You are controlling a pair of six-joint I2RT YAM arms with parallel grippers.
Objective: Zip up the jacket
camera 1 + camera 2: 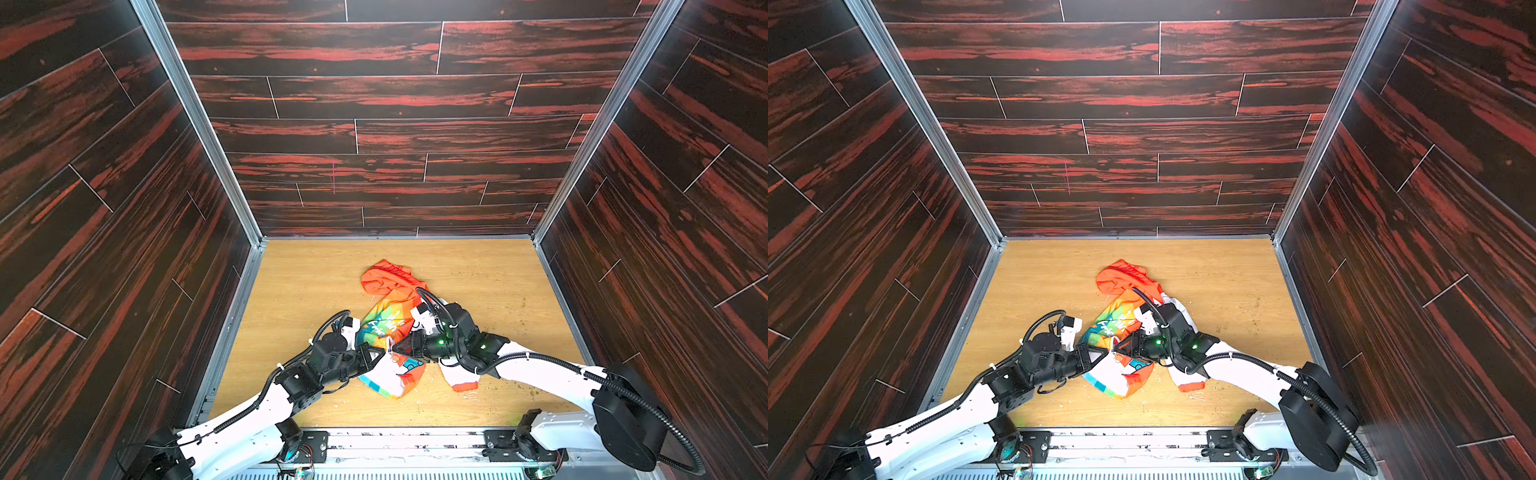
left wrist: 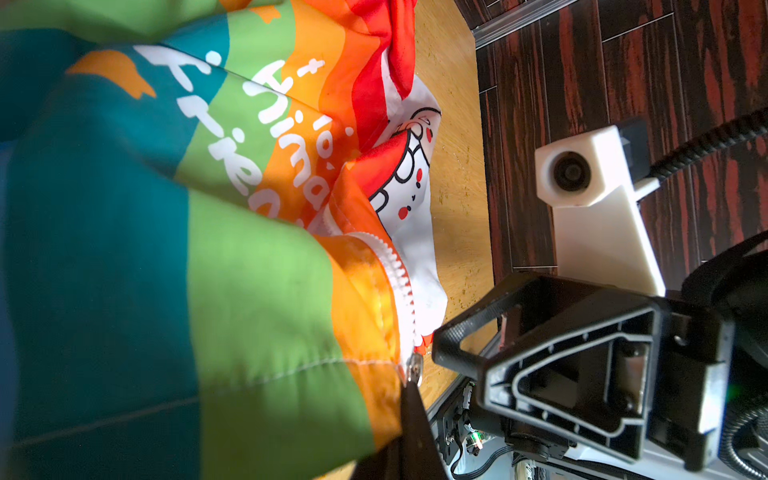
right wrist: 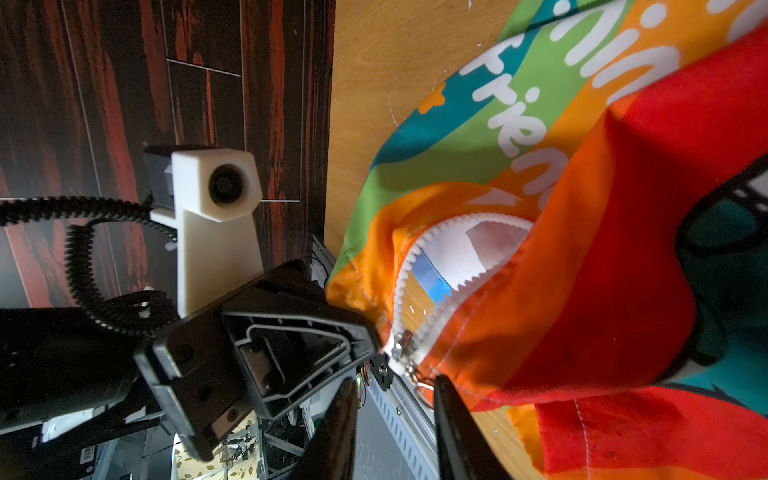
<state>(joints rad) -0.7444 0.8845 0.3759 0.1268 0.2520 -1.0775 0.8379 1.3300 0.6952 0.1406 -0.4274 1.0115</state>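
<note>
My left tool (image 1: 380, 354) is clamped on the jacket (image 1: 388, 322) by the slider (image 3: 401, 343). My right tool (image 3: 395, 390), apart, straddles the pull ring (image 3: 419, 384), lower centre. Closing off-centre could flick it away.

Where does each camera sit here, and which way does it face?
Both top views: high behind the arms, looking down at the jacket on the table; both arms show.
Left wrist: on the left arm, facing the zipper; own fingertip and right gripper show.
Right wrist: on the right arm, facing the zipper; own fingers and left gripper show.
Shared: both wrist views show the zipper slider.
</note>
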